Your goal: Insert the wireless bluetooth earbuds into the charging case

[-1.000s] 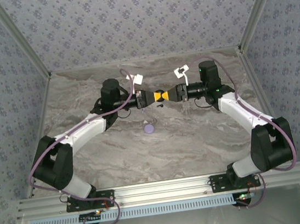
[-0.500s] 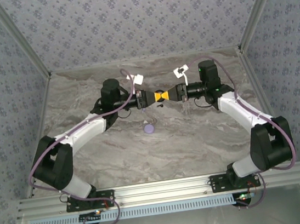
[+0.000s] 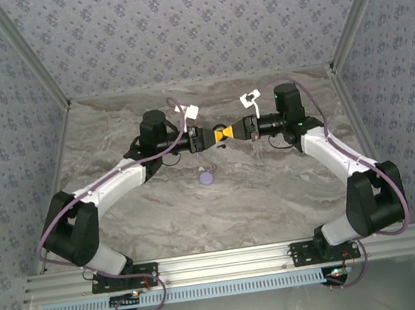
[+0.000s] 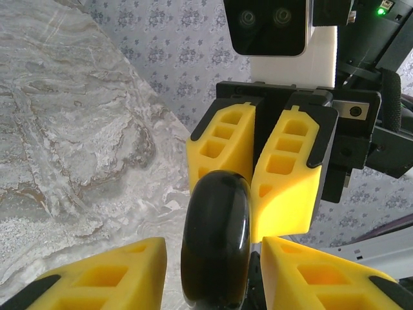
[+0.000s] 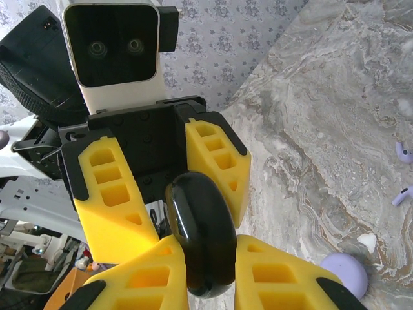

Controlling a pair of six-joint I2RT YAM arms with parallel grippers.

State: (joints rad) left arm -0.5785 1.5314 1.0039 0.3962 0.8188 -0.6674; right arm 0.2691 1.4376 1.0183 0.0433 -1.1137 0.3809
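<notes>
Right wrist: right fingers clench black disc; left fingers released beside it. Back left out straight, no brushing.

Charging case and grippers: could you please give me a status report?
Left gripper open around black disc. Right gripper shut on it, mid-air. Charging case lies on table, untouched. Nothing blocking it.

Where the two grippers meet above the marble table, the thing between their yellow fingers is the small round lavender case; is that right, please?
Not quite: the thing between their yellow fingers is a glossy black round disc, as the left wrist view shows.
</notes>
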